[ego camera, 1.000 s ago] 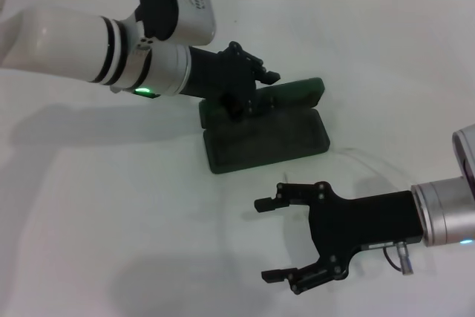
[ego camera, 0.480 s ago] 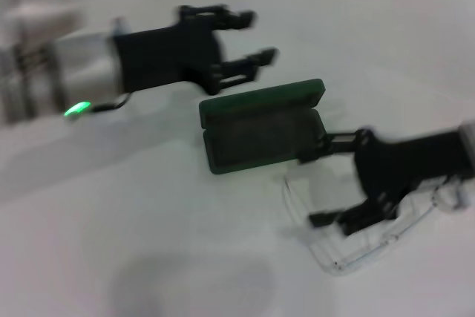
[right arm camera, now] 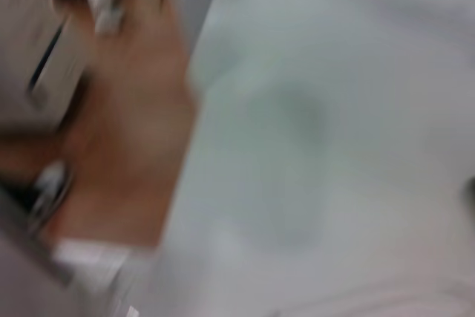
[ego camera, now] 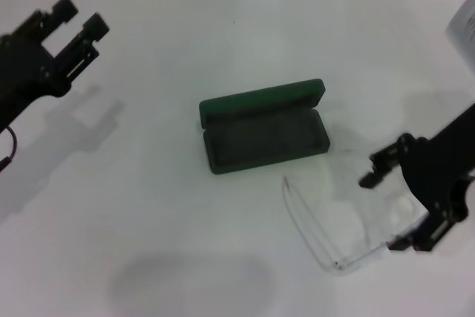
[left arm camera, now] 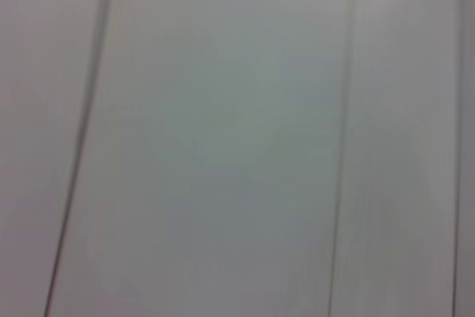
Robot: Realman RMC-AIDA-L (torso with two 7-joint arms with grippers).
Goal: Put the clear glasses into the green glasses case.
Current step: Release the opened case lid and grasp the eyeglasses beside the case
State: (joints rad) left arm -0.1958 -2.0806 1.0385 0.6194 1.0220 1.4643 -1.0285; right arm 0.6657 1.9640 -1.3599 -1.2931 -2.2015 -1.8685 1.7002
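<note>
Glasses: we see the clear glasses (ego camera: pixel 338 228) on the table (ego camera: pixel 148 206), just beside the open green glasses case (ego camera: pixel 263 135).
Nearer arm: our right gripper (ego camera: pixel 397 202), fingers spread, beside the lens end.
Left gripper (ego camera: pixel 74 27): fingers apart, far off.

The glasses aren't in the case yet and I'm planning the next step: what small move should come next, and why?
Probably bring the open right gripper down onto the glasses and close on them. They lie on the table beside the green case, whose lid is open, and the left gripper is far off.
</note>
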